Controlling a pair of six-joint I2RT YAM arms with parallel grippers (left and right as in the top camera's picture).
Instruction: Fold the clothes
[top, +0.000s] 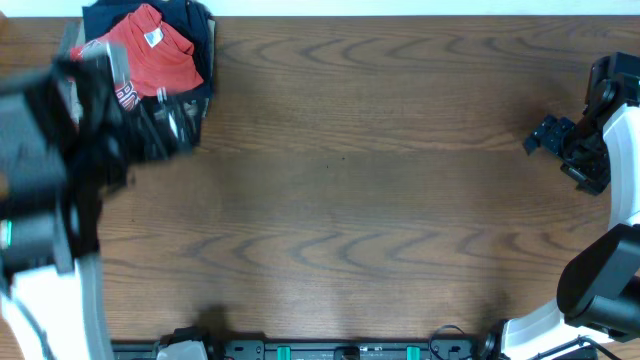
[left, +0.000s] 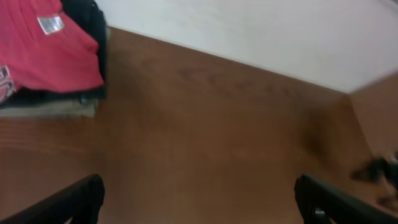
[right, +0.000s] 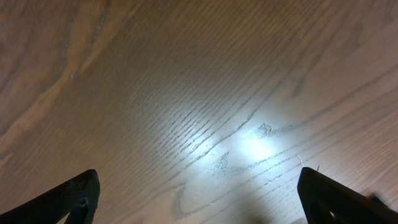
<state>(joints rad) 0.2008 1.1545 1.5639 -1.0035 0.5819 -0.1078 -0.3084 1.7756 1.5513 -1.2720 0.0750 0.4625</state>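
The coral-red soft-cloth T-shirt (top: 150, 50) lies loosely folded at the far-left corner of the brown wood-grain desk (top: 350, 200). It rests on top of a stack of dark folded garments (top: 203, 30). A small white label (top: 153, 38) shows on its upper face, and white lettering (top: 125, 93) shows at its near-left edge. From the left wrist, the shirt (left: 43, 53) sits over a black layer, with a khaki layer (left: 50, 111) beneath.

The left end effector (left: 199, 186) is spread wide. Its 2 black fingers (left: 74, 202) sit at the bottom corners of that view with only bare desk between them. In the overhead view the left arm is blurred and overlaps the stack's near-left side.

The right end effector (top: 548, 135) hangs at the desk's right edge, well apart from the shirt. Its wrist view (right: 199, 180) shows it wide too, holding nothing, over bare wood with a bright glare patch (right: 252, 146).
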